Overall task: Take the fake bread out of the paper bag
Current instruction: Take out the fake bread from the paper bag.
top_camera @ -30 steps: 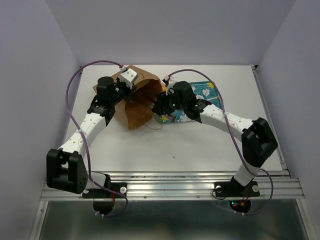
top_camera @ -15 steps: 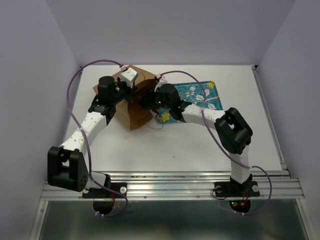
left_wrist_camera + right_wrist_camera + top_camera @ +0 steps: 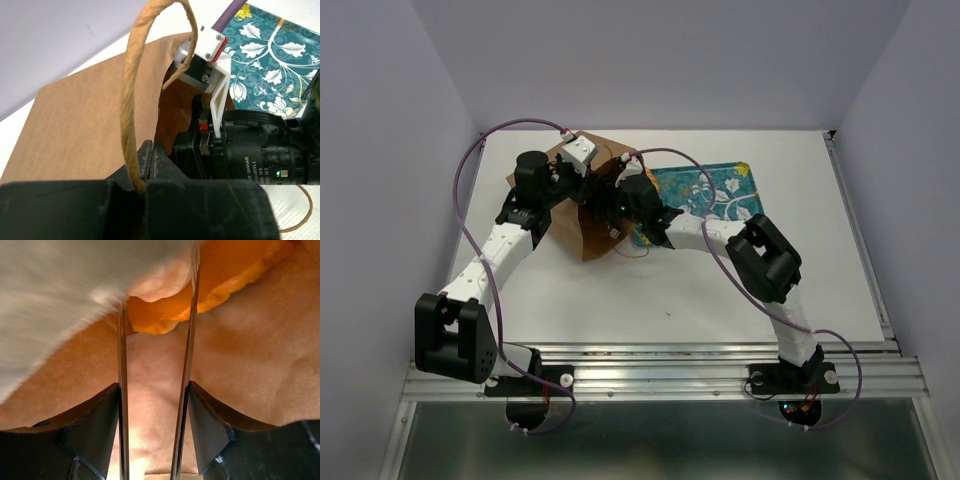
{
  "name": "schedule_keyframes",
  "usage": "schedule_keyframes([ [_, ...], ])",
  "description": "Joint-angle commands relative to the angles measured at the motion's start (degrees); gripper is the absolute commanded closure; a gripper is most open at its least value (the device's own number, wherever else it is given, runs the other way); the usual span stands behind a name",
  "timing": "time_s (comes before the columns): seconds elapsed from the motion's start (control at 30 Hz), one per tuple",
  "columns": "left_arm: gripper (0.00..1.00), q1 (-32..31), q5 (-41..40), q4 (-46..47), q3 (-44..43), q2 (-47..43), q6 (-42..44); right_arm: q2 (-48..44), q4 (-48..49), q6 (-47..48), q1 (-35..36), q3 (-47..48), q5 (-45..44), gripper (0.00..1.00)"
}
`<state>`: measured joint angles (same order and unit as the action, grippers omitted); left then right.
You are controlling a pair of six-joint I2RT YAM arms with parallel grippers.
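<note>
The brown paper bag (image 3: 582, 228) lies on its side at the back left of the table, mouth toward the right. My left gripper (image 3: 582, 170) is shut on the bag's string handle (image 3: 131, 100) at the upper rim of the mouth and holds it up; its tips show in the left wrist view (image 3: 151, 150). My right gripper (image 3: 607, 196) reaches into the bag's mouth. In the right wrist view it (image 3: 156, 305) is open inside the bag, with a glossy orange pastry (image 3: 165, 317) lying between and beyond its fingertips. The other fake bread is partly hidden behind the right arm's wrist, at the left edge of the tray.
A teal floral tray (image 3: 715, 190) lies just right of the bag; it also shows in the left wrist view (image 3: 270, 55). The bag's other string handle (image 3: 638, 250) trails on the table. The right arm's wrist (image 3: 250, 155) fills the bag's mouth.
My right arm has swung left from over the tray and pushed its gripper into the bag's mouth. The left arm has stayed put, holding the handle.
</note>
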<state>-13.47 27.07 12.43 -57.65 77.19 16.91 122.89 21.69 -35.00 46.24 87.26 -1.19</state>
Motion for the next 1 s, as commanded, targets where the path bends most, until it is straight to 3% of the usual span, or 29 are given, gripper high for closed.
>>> schedule_keyframes([
  [0.0, 1.0, -0.24, 2.99, 1.72, -2.82, -0.72, 0.85, 0.68, 3.36, -1.21, 1.05, 3.09, -6.53, 0.39],
  [0.33, 1.0, -0.24, 6.5, 1.11, -3.08, -0.2, 2.08, 4.72, -0.16, -1.73, 1.05, 7.3, -6.45, 0.38],
  [0.43, 1.0, -0.24, 6.77, 1.02, -3.26, 0.07, 2.25, 5.43, -0.16, -2.08, 1.05, 7.92, -6.1, 0.43],
  [0.67, 1.0, -0.15, 5.28, 1.2, -3.26, 0.68, 1.99, 2.36, 1.95, -2.61, 1.05, 3.02, -8.65, 0.7],
  [0.97, 1.0, -0.15, 0.88, 1.81, -3.35, 1.04, 0.85, -9.4, 3.71, 0.28, 1.05, -7.71, -9.35, 0.76],
])
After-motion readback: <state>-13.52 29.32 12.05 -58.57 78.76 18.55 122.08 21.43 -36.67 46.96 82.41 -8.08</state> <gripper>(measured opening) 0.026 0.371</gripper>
